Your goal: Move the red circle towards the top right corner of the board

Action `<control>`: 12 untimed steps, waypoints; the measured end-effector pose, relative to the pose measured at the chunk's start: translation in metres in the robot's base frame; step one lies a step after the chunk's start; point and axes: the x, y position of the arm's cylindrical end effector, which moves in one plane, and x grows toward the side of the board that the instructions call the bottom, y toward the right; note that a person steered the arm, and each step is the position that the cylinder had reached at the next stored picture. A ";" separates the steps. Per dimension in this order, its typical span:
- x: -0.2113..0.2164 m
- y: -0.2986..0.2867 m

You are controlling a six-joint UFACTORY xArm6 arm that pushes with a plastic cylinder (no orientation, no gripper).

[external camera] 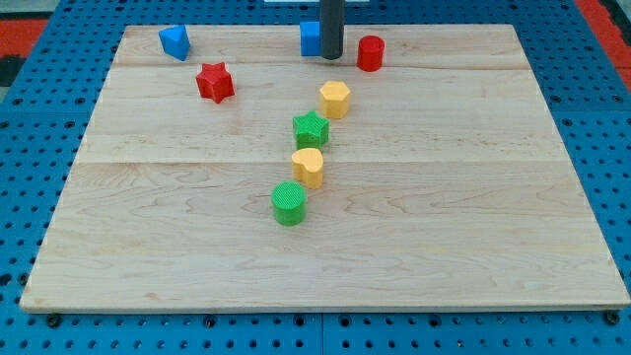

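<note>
**Tip beside the red circle, near the top edge**

No fingers here to spread or pinch: just a straight dark rod, holding nothing. My tip point(331, 56) down near the board's point(444, 247) top edge, just left of the red circle point(371, 53), narrow gap between, contact not certain. Directly behind the rod, partly hidden, a blue block point(310, 38), shape unclear. Farther to the view's left, a blue block point(175, 41) and a red star point(214, 82). Below the tip, running diagonally down-left: yellow hexagon point(335, 100), green star point(311, 129), yellow block point(308, 168), green circle point(290, 203).
</note>
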 end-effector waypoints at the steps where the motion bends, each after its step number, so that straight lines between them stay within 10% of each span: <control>1: 0.004 0.010; 12: -0.027 0.125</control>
